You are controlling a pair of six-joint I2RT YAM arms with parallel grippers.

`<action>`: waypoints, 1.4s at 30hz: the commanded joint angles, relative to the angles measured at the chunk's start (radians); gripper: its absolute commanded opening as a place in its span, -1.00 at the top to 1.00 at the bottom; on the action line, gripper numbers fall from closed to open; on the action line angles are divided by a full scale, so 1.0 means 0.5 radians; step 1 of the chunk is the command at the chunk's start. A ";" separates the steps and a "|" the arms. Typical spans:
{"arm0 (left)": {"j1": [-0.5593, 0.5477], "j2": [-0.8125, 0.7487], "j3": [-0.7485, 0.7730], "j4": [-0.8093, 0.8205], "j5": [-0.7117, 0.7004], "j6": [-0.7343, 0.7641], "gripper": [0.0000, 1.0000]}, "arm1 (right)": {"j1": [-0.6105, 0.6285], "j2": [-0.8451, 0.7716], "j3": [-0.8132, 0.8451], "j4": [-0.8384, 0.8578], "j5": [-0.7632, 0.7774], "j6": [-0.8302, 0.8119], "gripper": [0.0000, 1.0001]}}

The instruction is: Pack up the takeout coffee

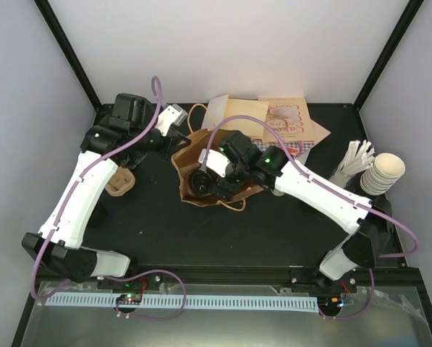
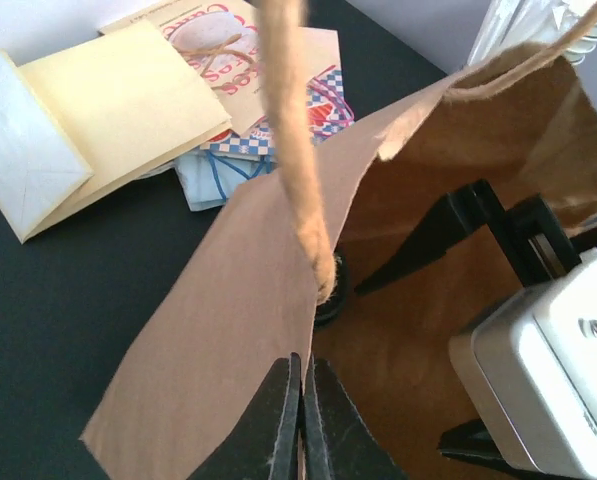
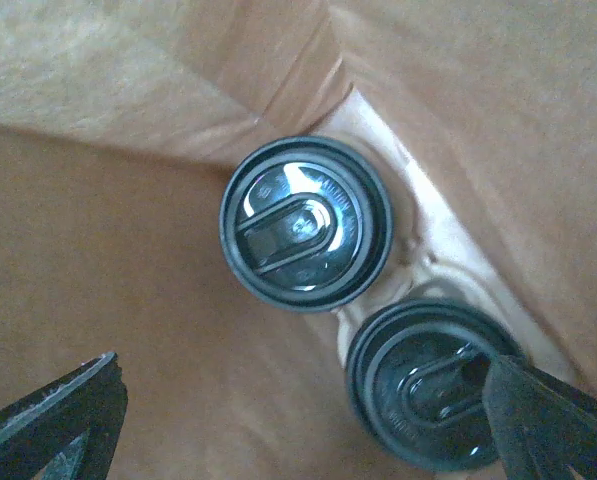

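Observation:
A brown paper bag [image 1: 234, 191] stands open at the table's middle. Inside it, two takeout coffee cups with black lids sit side by side in a pale pulp carrier [image 3: 418, 215]: one [image 3: 305, 222] at the centre, the other [image 3: 433, 385] lower right. My right gripper [image 3: 303, 430] hangs open inside the bag above them, holding nothing; one fingertip partly covers the lower-right lid. My left gripper [image 2: 303, 400] is shut on the bag's paper rim [image 2: 228, 330], just below the twine handle [image 2: 293, 150]. In the top view one lid [image 1: 200, 184] shows in the bag's mouth.
A stack of lidless cream cups [image 1: 386, 172] and a holder of white sticks [image 1: 357, 160] stand at the right edge. Napkins and printed paper sleeves [image 1: 273, 119] lie behind the bag. A brown pulp carrier piece [image 1: 120, 181] lies at the left.

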 commanded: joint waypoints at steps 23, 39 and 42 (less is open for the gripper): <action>0.180 0.236 0.417 -0.464 0.064 -0.774 0.97 | 0.003 -0.374 0.485 0.088 0.850 0.652 -1.00; 0.660 0.110 0.037 -0.092 0.181 -0.958 0.97 | -0.955 -0.659 0.255 -0.468 0.520 1.337 -0.94; 0.731 0.071 -0.039 -0.012 0.195 -0.976 0.97 | -1.049 -0.715 0.197 -0.606 0.802 1.476 -0.61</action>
